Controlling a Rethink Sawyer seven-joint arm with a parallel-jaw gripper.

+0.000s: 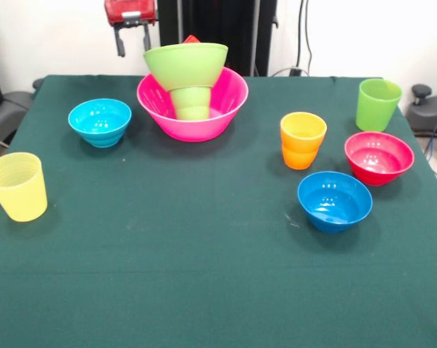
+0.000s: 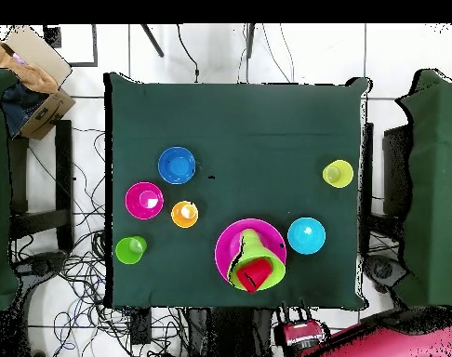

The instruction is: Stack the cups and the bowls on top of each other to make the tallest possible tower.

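Observation:
The tower stands at the back of the table: a large pink bowl (image 1: pixel 204 129) (image 2: pixel 226 244) holds an upturned small green cup (image 1: pixel 193 102). A lime green bowl (image 1: pixel 185 64) (image 2: pixel 267 271) rests on that cup, and a red cup (image 1: pixel 192 39) (image 2: pixel 254 275) sits in it. My gripper (image 1: pixel 135 42) (image 2: pixel 299 329) hangs open and empty behind and left of the tower, apart from it. Loose on the cloth are a light blue bowl (image 1: pixel 100 122) (image 2: pixel 306 235), yellow cup (image 1: pixel 17 186) (image 2: pixel 338 173), orange cup (image 1: pixel 302 140) (image 2: pixel 184 214), taller lime cup (image 1: pixel 378 104) (image 2: pixel 130 249), magenta bowl (image 1: pixel 378 157) (image 2: pixel 144 200) and darker blue bowl (image 1: pixel 335 201) (image 2: pixel 177 165).
A dark green cloth covers the table (image 1: pixel 204 275) (image 2: pixel 258 121). Cables lie on the floor around it. A cardboard box (image 2: pixel 30 65) sits off one corner in the overhead view.

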